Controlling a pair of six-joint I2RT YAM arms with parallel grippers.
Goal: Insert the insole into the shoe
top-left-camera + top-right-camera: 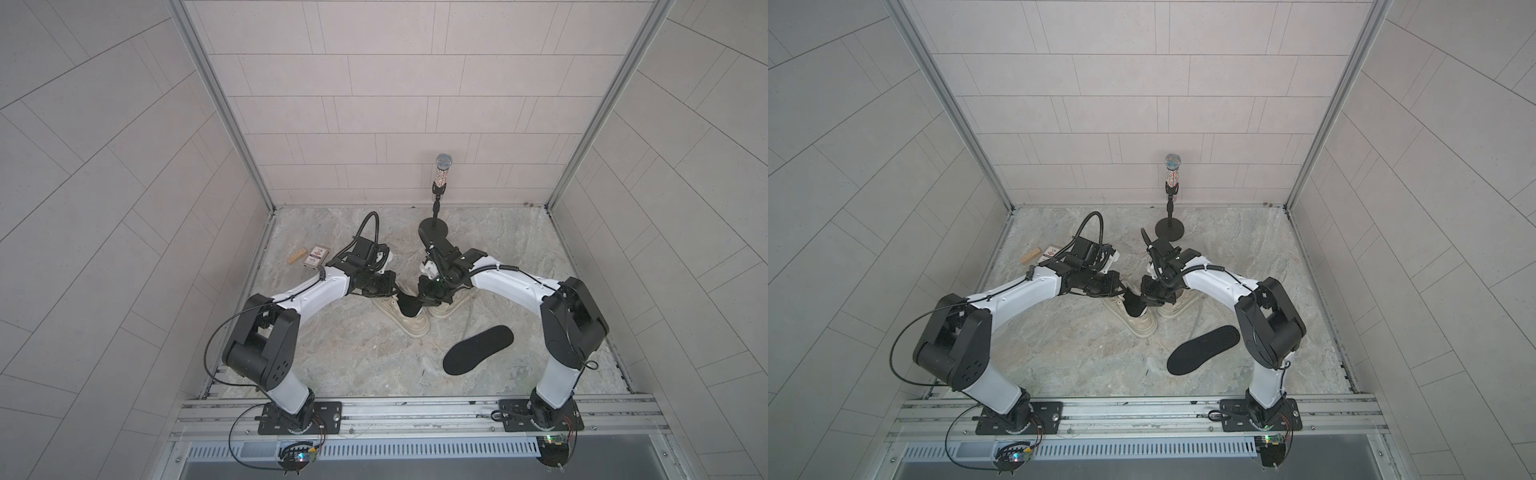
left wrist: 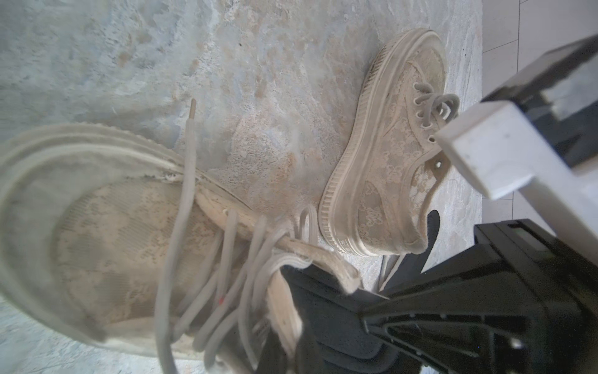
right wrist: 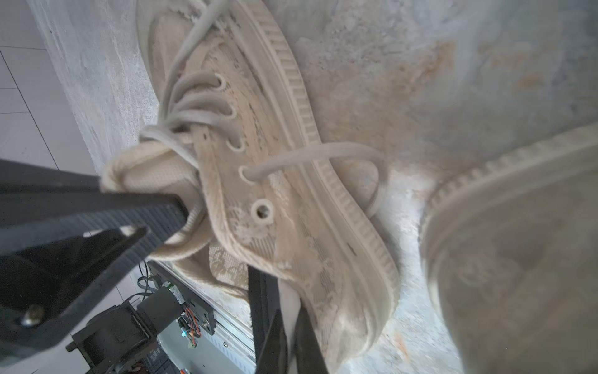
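Black foam insole [image 1: 409, 306], upright in beige lace sneaker [image 1: 415, 328].
Left claw [image 1: 395, 296] is closed beside it; at 3 o'clock, right claw [image 3: 161, 223] is clamped on the insole.

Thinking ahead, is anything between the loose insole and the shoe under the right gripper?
Only a lace lies between the loose insole and that shoe. The right gripper, shut on the other insole, sits over its opening.

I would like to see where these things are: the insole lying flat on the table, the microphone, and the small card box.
insole [image 1: 478, 350], in a top view, middle of its black surface.
microphone [image 1: 441, 172], in a top view, its glittering body.
card box [image 1: 316, 255], in a top view, its printed top face.
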